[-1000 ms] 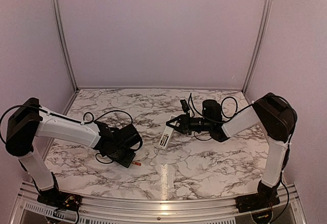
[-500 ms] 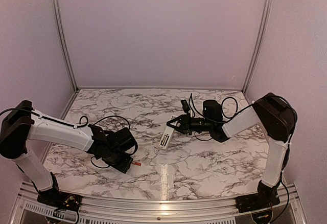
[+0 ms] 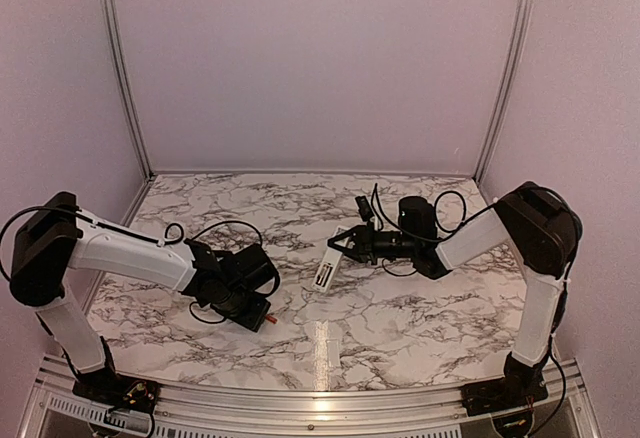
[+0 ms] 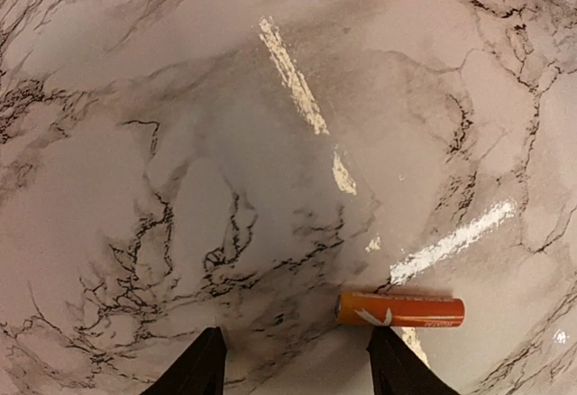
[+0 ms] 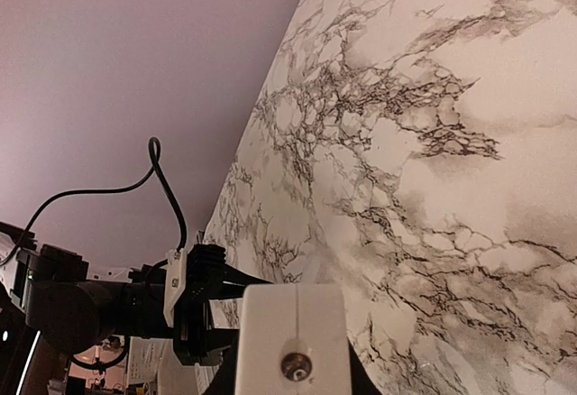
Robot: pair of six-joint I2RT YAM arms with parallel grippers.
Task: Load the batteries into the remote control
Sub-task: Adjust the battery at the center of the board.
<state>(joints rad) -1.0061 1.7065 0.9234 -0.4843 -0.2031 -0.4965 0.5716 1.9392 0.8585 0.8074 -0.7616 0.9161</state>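
Marble-patterned bench (image 3: 400, 308) with two arms reaching over it.

Well left of the remote control (image 3: 325, 267) and nearer the front edge: left tool (image 3: 257, 313), low over the bench, fingers (image 4: 203, 368) spread wide, gripping nothing. Just off that tool's tip, on the side toward the remote control: one orange battery (image 4: 401, 309), flat on the bench, outside the gap between the fingers and close to one fingertip. No second battery in view.

At centre: the slim white remote control itself, angled, its far end pinched in the right tool (image 3: 344, 245), which reaches in from the right. Near end pointing down toward the bench; touching it or not, cannot tell.

Likely trouble, judged from this layout:
- Closing the left tool where it hangs: probably a grab at air, or one finger knocking the round battery into a roll away from the remote control.
- An off-centre pinch on so thin a cylinder on a hard bench: probably a squirt sideways.
- Remote control gripped by one end only: liable to pivot or slip under insertion pressure.

Only container: the remote control's battery bay. Dark patch (image 3: 320, 280) near its lower end, bay or buttons, cannot tell. No battery seen inside.
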